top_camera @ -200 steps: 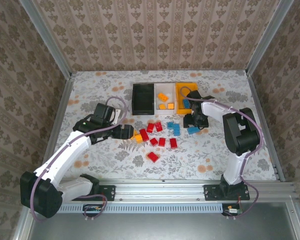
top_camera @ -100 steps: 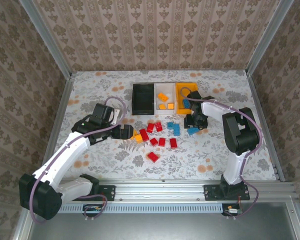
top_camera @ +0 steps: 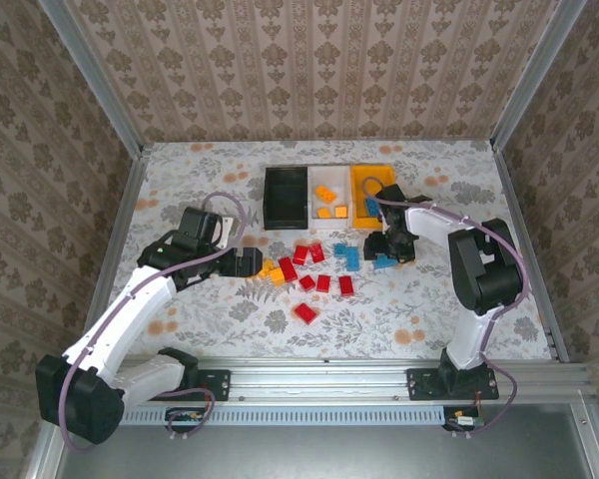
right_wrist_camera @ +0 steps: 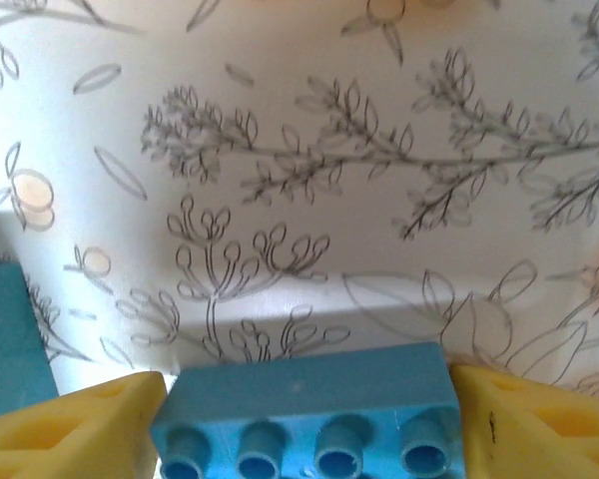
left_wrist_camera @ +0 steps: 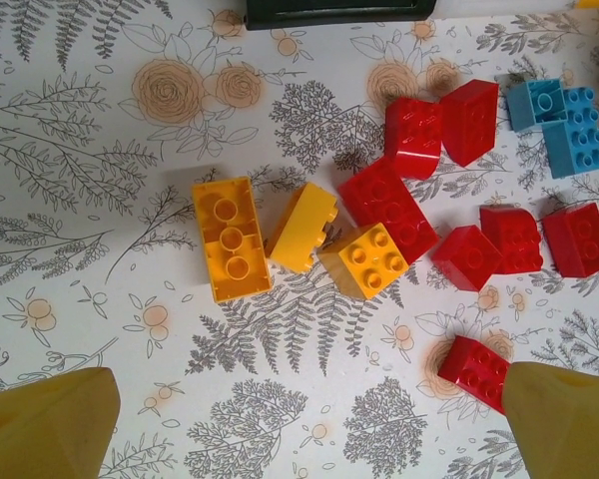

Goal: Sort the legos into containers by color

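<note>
My right claw (right_wrist_camera: 306, 424) is closing on both ends of a blue lego (right_wrist_camera: 299, 384) at the bottom of the wrist frame, down at the desk (right_wrist_camera: 309, 150). If held so near its edge, it could pivot free before reaching the containers (top_camera: 371, 170) at upper centre. My left claw (left_wrist_camera: 309, 429) hangs released over yellow legos (left_wrist_camera: 232, 239), and may nudge the red ones (left_wrist_camera: 387, 208).

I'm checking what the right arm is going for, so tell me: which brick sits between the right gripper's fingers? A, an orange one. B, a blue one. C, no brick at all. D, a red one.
B: the right wrist view shows a blue brick sitting flush between the yellow fingers.
</note>
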Robot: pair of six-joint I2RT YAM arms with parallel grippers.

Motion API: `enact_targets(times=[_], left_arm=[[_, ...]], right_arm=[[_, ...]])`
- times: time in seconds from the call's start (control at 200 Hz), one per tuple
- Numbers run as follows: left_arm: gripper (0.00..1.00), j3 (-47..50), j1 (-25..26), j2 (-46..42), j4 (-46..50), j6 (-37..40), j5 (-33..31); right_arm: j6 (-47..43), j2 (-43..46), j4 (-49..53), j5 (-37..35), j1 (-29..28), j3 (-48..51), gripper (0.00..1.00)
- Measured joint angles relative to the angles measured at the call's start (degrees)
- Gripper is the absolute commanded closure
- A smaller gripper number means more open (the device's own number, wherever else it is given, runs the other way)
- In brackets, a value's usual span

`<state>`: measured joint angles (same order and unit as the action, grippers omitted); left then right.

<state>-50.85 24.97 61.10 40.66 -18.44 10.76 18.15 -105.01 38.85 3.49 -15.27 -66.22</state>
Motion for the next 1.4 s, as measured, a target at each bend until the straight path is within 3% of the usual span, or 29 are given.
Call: enact_targets(times=[0.25,0.45,0.57,0.81,1.135,1.4], left_arm=[[0.0,0.22,0.0,-0.02,-0.07,-0.02,0.87],[0.0,1.33,0.0,-1.84,-0.22,-0.07,1.6],[0.0,1.95,0.0,-4.2,-0.22,-0.68,1.73],[0.0,3.06,0.0,-6.25,-0.48,-1.88,2.6],[0.0,3.65,0.11,-6.05,-2.67,-5.01,5.49],[0.0,3.74,0.5,-6.1,-4.04,-8.28,8.24]], right_arm=[[0.22,1.79,0.68,1.33,-1.09,2.14,0.27],[1.03,1.84,0.63,0.61,-1.14,2.05,0.41],[1.97,2.51,1.03,-0.09,-1.18,2.32,0.42],[3.45,11.15,4.5,-0.24,-1.18,2.23,0.42],[3.41,16.35,10.32,-1.9,-1.18,-14.49,0.42],[2.62,10.21,10.56,-4.76,-1.14,-24.41,0.42]])
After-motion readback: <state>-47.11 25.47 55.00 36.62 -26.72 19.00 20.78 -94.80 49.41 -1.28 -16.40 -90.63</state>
